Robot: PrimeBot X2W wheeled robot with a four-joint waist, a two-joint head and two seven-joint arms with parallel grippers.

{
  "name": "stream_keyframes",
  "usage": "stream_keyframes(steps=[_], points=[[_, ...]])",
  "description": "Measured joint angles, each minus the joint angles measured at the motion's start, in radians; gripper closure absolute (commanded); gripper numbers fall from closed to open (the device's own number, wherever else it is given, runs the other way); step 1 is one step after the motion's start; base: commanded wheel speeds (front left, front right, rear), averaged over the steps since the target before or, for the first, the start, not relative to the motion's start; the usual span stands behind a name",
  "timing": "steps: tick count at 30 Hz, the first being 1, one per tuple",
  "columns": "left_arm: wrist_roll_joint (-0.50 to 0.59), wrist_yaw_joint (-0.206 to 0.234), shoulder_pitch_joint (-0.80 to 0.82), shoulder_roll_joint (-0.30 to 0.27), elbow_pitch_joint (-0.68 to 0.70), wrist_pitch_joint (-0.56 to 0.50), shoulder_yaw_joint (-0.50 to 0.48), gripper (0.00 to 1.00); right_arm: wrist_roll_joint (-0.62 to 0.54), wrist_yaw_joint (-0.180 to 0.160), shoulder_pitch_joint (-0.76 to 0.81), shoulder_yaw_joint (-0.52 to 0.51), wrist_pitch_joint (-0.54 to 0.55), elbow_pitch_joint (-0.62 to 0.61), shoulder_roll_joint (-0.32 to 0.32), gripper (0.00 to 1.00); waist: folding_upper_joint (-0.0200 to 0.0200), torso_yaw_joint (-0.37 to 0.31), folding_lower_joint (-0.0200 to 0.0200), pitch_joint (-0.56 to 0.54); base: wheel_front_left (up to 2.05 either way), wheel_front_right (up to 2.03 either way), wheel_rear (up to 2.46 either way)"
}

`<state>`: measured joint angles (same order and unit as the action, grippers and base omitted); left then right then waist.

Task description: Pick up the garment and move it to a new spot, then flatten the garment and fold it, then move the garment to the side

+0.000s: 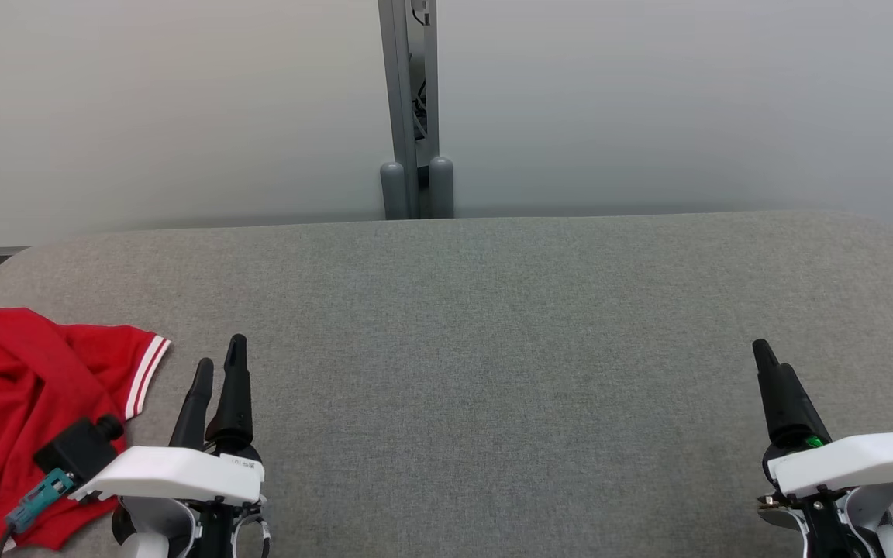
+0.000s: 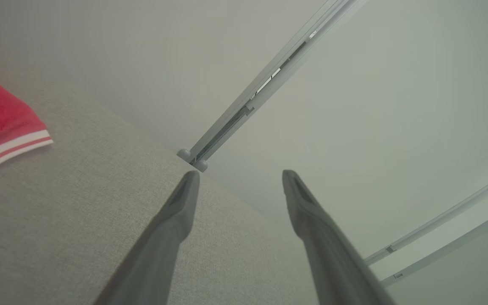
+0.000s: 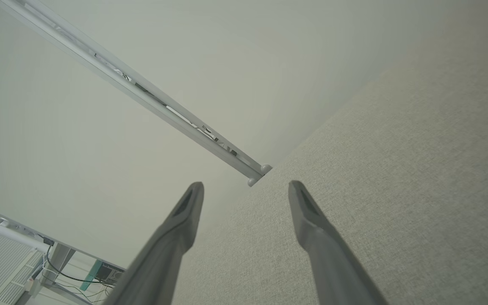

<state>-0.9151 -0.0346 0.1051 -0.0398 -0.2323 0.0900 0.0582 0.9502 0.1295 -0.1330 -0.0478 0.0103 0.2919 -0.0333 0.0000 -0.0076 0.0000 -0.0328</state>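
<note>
Left claw (image 1: 220,353) open wide, empty, beside red shirt (image 1: 20,380) at left edge of desk (image 1: 493,349); right claw (image 3: 246,185) the same.

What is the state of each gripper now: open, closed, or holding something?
Left gripper: open, empty; the crumpled red cloth garment with white-striped sleeve lies apart, to its left.
Right gripper: open, empty, over the grey fabric surface.

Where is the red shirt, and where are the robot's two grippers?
red shirt (image 1: 20,380), head view, crumpled red middle.
left gripper (image 1: 221,355), head view, between its fingertips.
right gripper (image 3: 245,185), right wrist view, between its fingertips.
</note>
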Motion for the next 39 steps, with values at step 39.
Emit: stream_keyframes(steps=[39], points=[[0.507, 0.105, -0.077, -0.039, 0.066, 0.105, 0.126, 0.00, -0.589, 0.000, 0.120, 0.103, -0.167, -0.151, -0.007, 0.00, 0.0000, -0.003, 0.0000, -0.056, 0.00, 0.00, 0.00]])
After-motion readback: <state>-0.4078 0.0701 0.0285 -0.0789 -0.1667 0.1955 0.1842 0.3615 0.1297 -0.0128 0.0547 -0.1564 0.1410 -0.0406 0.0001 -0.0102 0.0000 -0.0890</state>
